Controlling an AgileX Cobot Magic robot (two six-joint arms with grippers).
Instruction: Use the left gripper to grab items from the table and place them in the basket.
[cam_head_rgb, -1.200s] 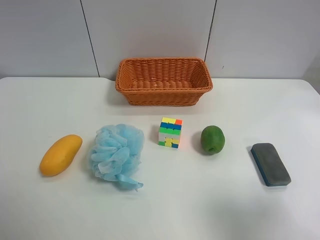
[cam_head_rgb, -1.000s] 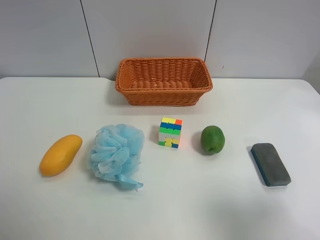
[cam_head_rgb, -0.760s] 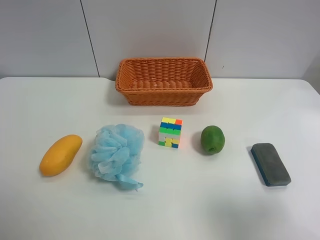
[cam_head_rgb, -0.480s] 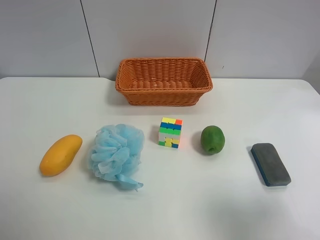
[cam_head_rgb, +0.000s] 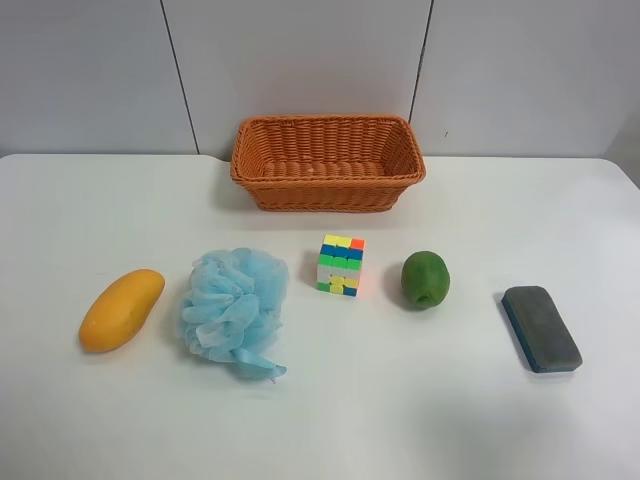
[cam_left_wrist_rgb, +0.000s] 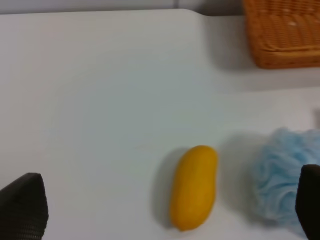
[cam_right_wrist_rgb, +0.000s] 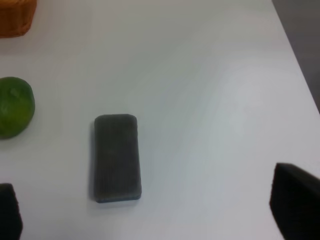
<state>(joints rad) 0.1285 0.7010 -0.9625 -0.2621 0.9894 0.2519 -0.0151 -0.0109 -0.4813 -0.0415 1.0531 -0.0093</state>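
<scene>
Five items lie in a loose row on the white surface (cam_head_rgb: 400, 430), none yet in the basket. From the exterior high view's left they are the yellow-orange mango (cam_head_rgb: 121, 310), the light-blue bath pouf (cam_head_rgb: 233, 310), the puzzle cube (cam_head_rgb: 340, 265), the round green fruit (cam_head_rgb: 425, 279) and the grey-blue eraser block (cam_head_rgb: 541, 328). The wicker basket (cam_head_rgb: 328, 190) stands empty behind the cube, against the wall.

No arm shows in the high view. The left wrist view does show the left claw (cam_left_wrist_rgb: 166, 205). It is spread wide and holds nothing, with its jaws at opposite edges of the picture. The mango sits between the lines of the two jaws, below and ahead of the claw. Its long axis runs roughly across the line joining the jaws, so I judge they would close over its narrow width. The pouf lies just beside it.

The right claw (cam_right_wrist_rgb: 152, 207) is likewise wide open and empty, above the eraser block.
</scene>
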